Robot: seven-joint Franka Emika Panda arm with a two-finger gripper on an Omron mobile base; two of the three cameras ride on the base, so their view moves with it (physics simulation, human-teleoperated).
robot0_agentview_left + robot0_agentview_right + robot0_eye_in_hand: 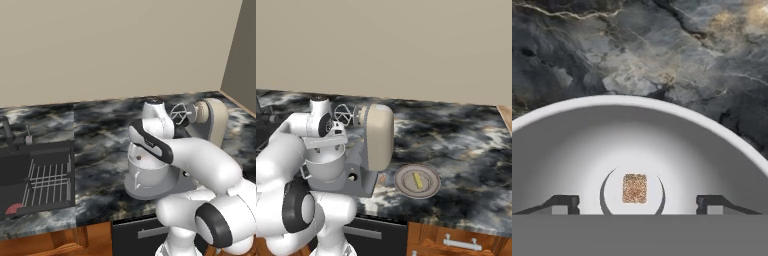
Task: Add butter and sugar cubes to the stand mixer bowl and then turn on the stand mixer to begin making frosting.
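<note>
My gripper (637, 205) hangs straight over the stand mixer bowl (637, 102), its fingertips (562, 204) standing wide apart and open, with nothing between them. One tan sugar cube (634, 188) lies at the centre of the bowl's bottom. The light grey bowl (326, 167) sits on the dark base of the stand mixer (379, 135), whose beige head is tilted up with the wire whisk (342, 114) lifted clear. The butter (417, 180), a small yellow stick, lies on a round grey plate (428, 192) to the right of the mixer. The bowl (145, 172) is partly hidden by my arm.
A small round knob (352, 176) sits on the mixer base's side. A tiny tan lump (382, 178) lies on the marble counter between mixer and plate. A dark sink with a wire rack (45, 180) and a faucet (7, 130) is to the left. A wall runs behind.
</note>
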